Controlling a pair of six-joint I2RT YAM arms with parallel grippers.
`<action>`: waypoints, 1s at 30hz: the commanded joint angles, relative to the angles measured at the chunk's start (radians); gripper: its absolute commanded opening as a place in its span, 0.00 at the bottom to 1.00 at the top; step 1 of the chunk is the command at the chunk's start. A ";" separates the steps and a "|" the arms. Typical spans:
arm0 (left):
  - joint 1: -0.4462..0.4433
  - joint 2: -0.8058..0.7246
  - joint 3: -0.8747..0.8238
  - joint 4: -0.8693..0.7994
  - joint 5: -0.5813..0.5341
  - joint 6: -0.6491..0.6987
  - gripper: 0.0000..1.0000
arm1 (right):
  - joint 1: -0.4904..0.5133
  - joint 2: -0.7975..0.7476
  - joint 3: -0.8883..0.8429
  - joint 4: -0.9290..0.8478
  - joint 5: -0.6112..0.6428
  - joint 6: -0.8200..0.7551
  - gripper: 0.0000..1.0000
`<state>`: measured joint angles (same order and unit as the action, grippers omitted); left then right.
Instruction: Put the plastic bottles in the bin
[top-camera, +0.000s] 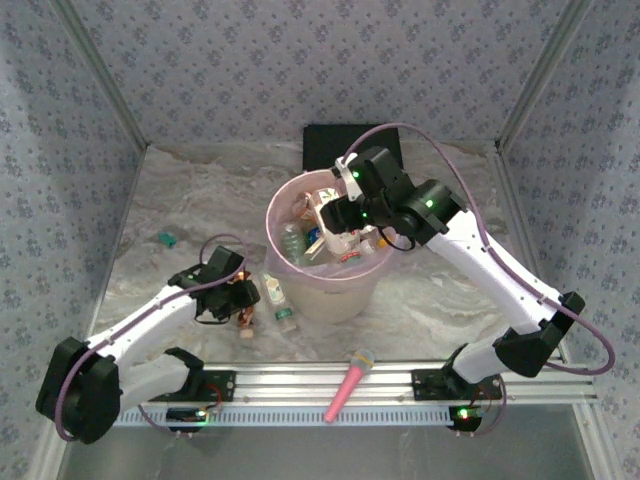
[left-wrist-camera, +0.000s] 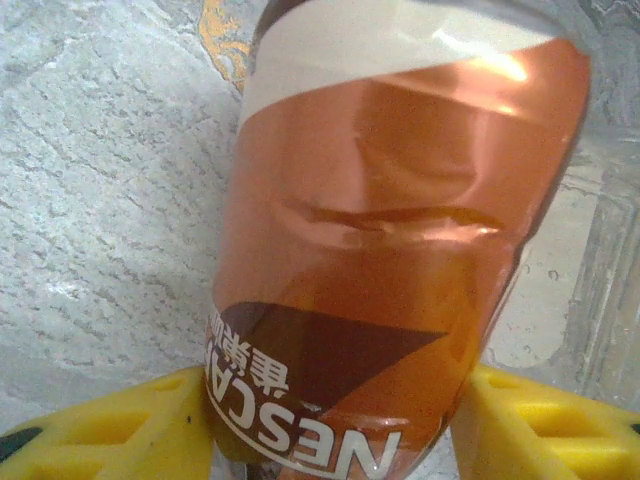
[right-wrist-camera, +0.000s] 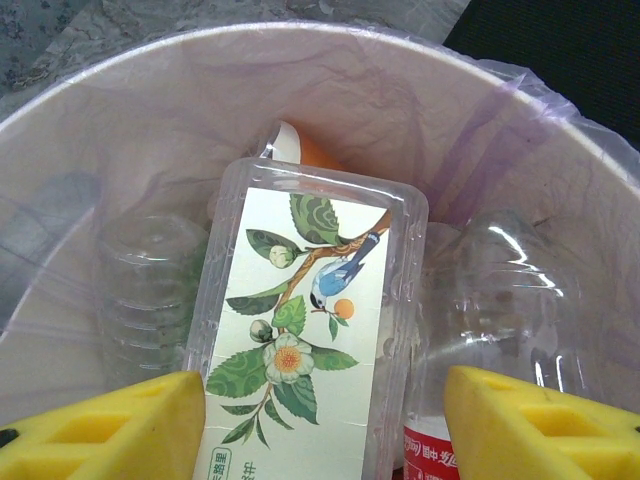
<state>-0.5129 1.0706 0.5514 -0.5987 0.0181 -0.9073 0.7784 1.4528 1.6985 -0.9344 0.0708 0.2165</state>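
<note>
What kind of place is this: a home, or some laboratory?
Probably a robot test booth, not a home: patterned walls enclose the marbled table, and a robot arm is bolted to an aluminium rail.

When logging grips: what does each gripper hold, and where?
Left gripper: its fingers flank the brown bottle at its label; a closed grip cannot be told. Right gripper: the bird-label bottle lies in the bin, below its open, empty fingers.
</note>
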 joint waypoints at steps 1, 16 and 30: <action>-0.007 -0.008 0.058 -0.044 -0.016 0.014 0.56 | -0.020 0.007 -0.025 -0.041 0.042 -0.004 0.65; -0.007 -0.182 0.602 -0.228 -0.012 0.015 0.44 | -0.029 0.007 -0.023 -0.033 0.033 -0.003 0.65; -0.084 0.091 1.050 -0.252 0.215 -0.093 0.34 | -0.035 0.010 -0.026 -0.020 0.025 -0.003 0.65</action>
<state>-0.5598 1.1149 1.5497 -0.8116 0.1925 -0.9714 0.7586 1.4528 1.6951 -0.9279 0.0639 0.2165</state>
